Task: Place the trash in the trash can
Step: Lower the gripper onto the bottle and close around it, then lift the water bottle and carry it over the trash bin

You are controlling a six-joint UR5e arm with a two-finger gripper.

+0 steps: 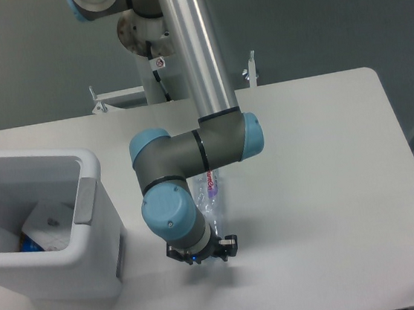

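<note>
1. End effector [201, 251] low over table [323, 187], clamped on 1 end of bottle [210, 199], lifting for transfer.
2. Bottle w/ pink label under wrist, right of bin [96, 235].
3. White paper [49, 218] already inside bin.

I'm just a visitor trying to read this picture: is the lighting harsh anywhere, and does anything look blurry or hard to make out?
In the fixed camera view the light is soft and even: the table shows no glare, only a faint shadow under the gripper. The picture is slightly soft overall. The clear bottle is hard to make out, mostly hidden by the arm. The trash can interior is dim, its contents indistinct.
</note>
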